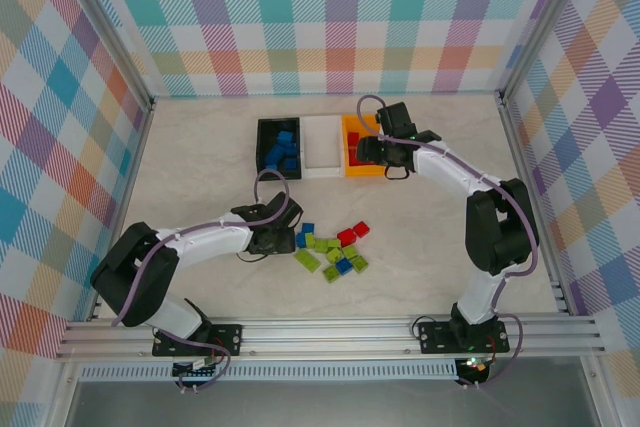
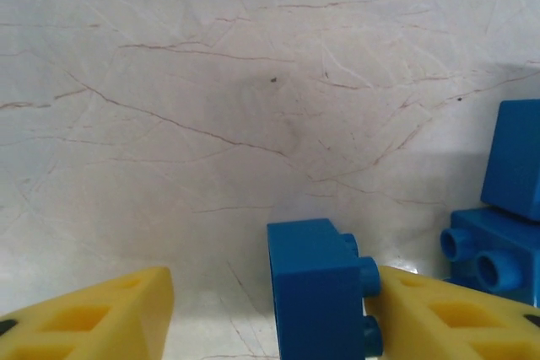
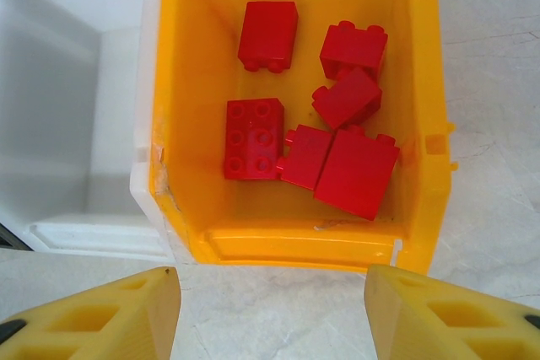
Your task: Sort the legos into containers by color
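Observation:
Lime green, blue and red legos (image 1: 335,249) lie in a loose pile at the table's middle. My left gripper (image 1: 284,236) is low at the pile's left edge. In the left wrist view this gripper (image 2: 270,318) is open around a blue lego (image 2: 316,288): the studs touch the right finger (image 2: 439,314), and a gap separates the brick from the left finger (image 2: 101,318). My right gripper (image 1: 379,155) hovers open and empty at the near end of the orange container (image 3: 295,246), which holds several red legos (image 3: 253,137). The black container (image 1: 262,147) holds blue legos (image 1: 284,150).
The white container (image 1: 322,147) stands between the black and orange ones with nothing showing inside. Two more blue legos (image 2: 506,233) sit just right of my left gripper. Metal frame rails and checked walls close in the table.

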You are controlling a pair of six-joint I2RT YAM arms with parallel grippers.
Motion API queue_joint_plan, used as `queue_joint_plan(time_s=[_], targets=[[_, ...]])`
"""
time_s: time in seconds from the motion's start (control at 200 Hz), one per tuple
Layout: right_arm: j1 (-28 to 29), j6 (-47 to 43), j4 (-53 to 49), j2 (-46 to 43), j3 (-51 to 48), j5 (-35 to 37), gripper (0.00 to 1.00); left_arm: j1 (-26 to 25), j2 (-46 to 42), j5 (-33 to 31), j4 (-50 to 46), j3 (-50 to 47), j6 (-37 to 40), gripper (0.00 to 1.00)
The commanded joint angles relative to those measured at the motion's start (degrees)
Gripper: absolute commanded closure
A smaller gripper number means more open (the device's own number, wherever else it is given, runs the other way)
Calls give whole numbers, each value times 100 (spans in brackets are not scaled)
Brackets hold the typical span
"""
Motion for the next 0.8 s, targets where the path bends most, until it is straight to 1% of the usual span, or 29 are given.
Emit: queue_joint_plan(time_s=[0.0, 0.195, 0.315, 0.42, 0.48, 0.59, 0.67, 0.795], targets=[[20, -22, 130, -84, -69, 30, 40, -16, -9, -234, -225, 47, 73, 48], [20, -3, 131, -111, -60, 14, 40, -2, 140, -320, -209, 148, 55, 72], [21, -16, 104, -161, -61, 10, 40, -3, 71, -404, -340, 258, 72, 82], [20, -20, 139, -266, -137, -26, 40, -6, -271, -514, -628, 537, 85, 83], [20, -3, 176, -346, -219, -51, 40, 24, -523, -763, -846, 865, 167, 83], [24, 66, 274, -505, -412, -182, 40, 384, -645, -971, -972, 1639, 340, 83], [28, 107, 328, -580, -538, -237, 40, 655, -357, -1172, -872, 2303, 534, 83], [38, 127, 311, -600, -657, -238, 40, 1034, 688, -1518, -849, 3462, 869, 83]])
